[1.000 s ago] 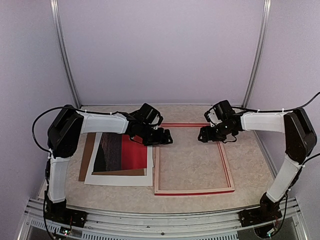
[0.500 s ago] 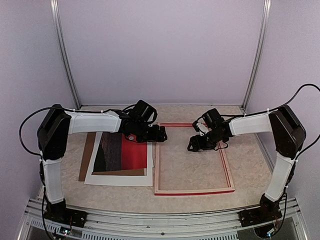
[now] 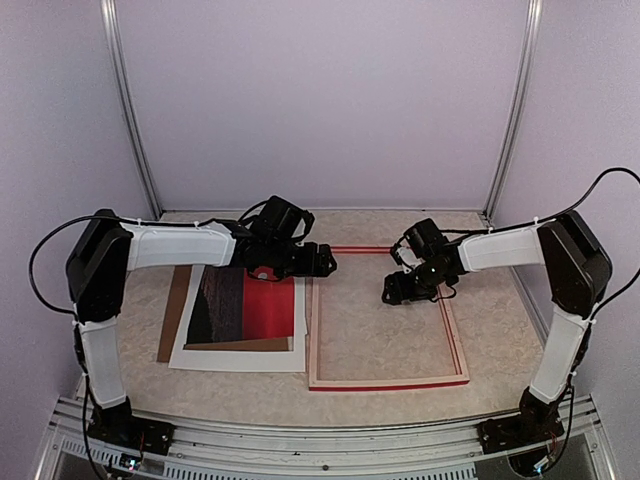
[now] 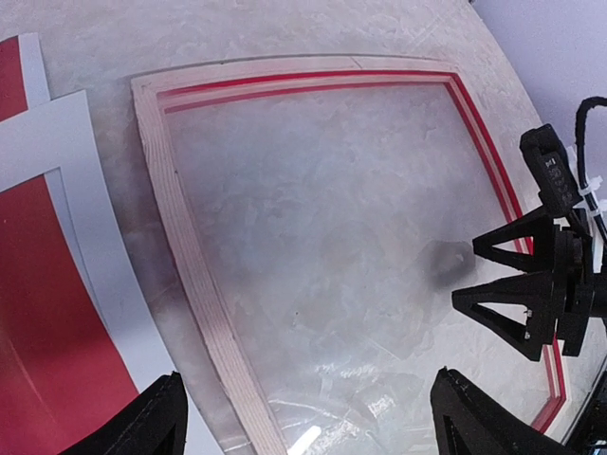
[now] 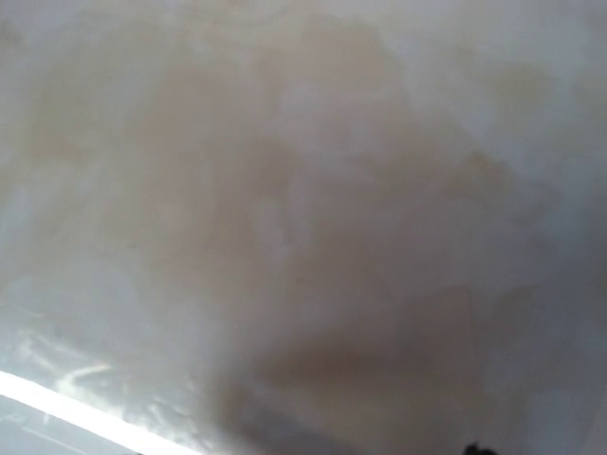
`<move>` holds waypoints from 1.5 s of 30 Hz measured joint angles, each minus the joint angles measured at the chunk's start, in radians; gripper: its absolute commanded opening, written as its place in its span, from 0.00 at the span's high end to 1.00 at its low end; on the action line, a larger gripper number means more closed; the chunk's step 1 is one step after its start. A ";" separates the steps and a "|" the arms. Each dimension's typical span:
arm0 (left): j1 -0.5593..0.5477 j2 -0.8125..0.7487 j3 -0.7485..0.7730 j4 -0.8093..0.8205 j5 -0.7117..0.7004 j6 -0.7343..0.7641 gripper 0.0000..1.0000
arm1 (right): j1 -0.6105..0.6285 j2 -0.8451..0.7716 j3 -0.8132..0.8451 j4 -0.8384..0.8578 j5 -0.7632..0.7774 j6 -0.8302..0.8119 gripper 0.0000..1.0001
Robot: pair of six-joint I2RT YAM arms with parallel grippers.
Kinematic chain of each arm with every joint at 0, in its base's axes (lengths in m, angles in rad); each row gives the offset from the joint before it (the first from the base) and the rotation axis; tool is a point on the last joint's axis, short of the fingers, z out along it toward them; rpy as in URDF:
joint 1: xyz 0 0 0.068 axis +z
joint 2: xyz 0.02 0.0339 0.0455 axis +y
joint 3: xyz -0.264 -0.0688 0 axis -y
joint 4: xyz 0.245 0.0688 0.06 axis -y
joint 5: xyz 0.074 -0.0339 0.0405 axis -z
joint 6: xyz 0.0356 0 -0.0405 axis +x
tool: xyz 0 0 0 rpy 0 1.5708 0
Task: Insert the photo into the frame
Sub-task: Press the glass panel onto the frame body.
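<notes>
The frame (image 3: 390,381) lies flat right of centre, pale wood with a red inner line; its far-left corner shows in the left wrist view. The photo (image 3: 245,300), half red and half dark, lies left of it under a white mat (image 3: 235,357). My left gripper (image 3: 325,262) hovers open over the frame's far-left corner, its black fingertips (image 4: 152,422) wide apart with nothing between. My right gripper (image 3: 392,292) hangs low over the frame's glossy inside, open, both fingers (image 4: 503,248) apart. The right wrist view is only a blurred pale surface.
A brown backing board (image 3: 174,310) pokes out from under the mat's left edge. Walls with metal posts (image 3: 130,120) close in the table on three sides. The mat's edge (image 4: 90,218) nearly touches the frame's left side.
My right gripper has swung left and down from the frame's far-right rail to over its inside. My left gripper has shifted slightly toward the far-left corner. Frame, mat and photo have not moved.
</notes>
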 measured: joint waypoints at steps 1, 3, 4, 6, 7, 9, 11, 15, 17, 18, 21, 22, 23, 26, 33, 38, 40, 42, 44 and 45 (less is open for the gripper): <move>0.000 0.007 0.003 0.015 0.001 0.004 0.12 | 0.000 -0.002 0.000 0.000 0.005 0.000 0.28; 0.000 0.031 0.013 0.041 0.000 0.013 0.12 | 0.000 -0.011 0.000 -0.001 0.016 0.000 0.28; 0.000 0.044 0.019 0.047 -0.001 0.016 0.12 | 0.000 -0.023 0.000 0.000 0.022 0.000 0.28; 0.000 0.083 0.045 0.058 -0.005 0.026 0.12 | 0.000 -0.046 0.000 -0.001 0.034 -0.001 0.28; 0.000 0.101 0.057 0.061 -0.008 0.031 0.12 | 0.000 -0.061 0.000 -0.001 0.043 -0.001 0.27; 0.000 0.142 0.089 0.064 -0.016 0.042 0.12 | 0.000 -0.087 0.000 -0.001 0.061 -0.001 0.27; 0.000 0.177 0.117 0.069 -0.024 0.057 0.12 | 0.000 -0.103 0.000 -0.001 0.076 -0.001 0.27; 0.000 0.233 0.177 0.075 -0.036 0.082 0.12 | -0.003 -0.110 0.000 -0.002 0.103 -0.001 0.27; 0.000 0.261 0.214 0.076 -0.041 0.092 0.12 | -0.008 -0.110 0.000 -0.006 0.114 -0.001 0.27; 0.000 0.272 0.230 0.076 -0.043 0.098 0.12 | -0.011 -0.110 0.000 -0.007 0.117 -0.001 0.27; 0.001 0.310 0.280 0.071 -0.048 0.113 0.12 | -0.018 -0.110 0.000 -0.011 0.123 -0.001 0.27; 0.001 0.322 0.296 0.068 -0.050 0.116 0.12 | -0.021 -0.110 0.000 -0.011 0.125 -0.001 0.27; 0.002 0.333 0.312 0.065 -0.051 0.119 0.12 | -0.024 -0.110 0.000 -0.011 0.126 -0.001 0.27; 0.006 0.366 0.354 0.053 -0.052 0.125 0.12 | -0.032 -0.110 0.000 -0.012 0.129 -0.001 0.27; 0.011 0.425 0.415 0.009 -0.053 0.130 0.12 | -0.045 -0.110 0.000 -0.013 0.129 0.004 0.27; 0.010 0.458 0.479 -0.048 -0.066 0.128 0.12 | -0.053 -0.097 0.003 -0.013 0.129 0.008 0.27; 0.008 0.467 0.499 -0.071 -0.076 0.125 0.12 | -0.055 -0.090 0.003 -0.015 0.130 0.010 0.27; 0.005 0.474 0.515 -0.090 -0.086 0.122 0.12 | -0.057 -0.088 0.003 -0.017 0.133 0.013 0.27; 0.000 0.476 0.521 -0.103 -0.100 0.121 0.12 | -0.061 -0.088 0.003 -0.017 0.135 0.016 0.27; -0.002 0.476 0.522 -0.109 -0.108 0.122 0.12 | -0.063 -0.088 0.003 -0.017 0.136 0.018 0.27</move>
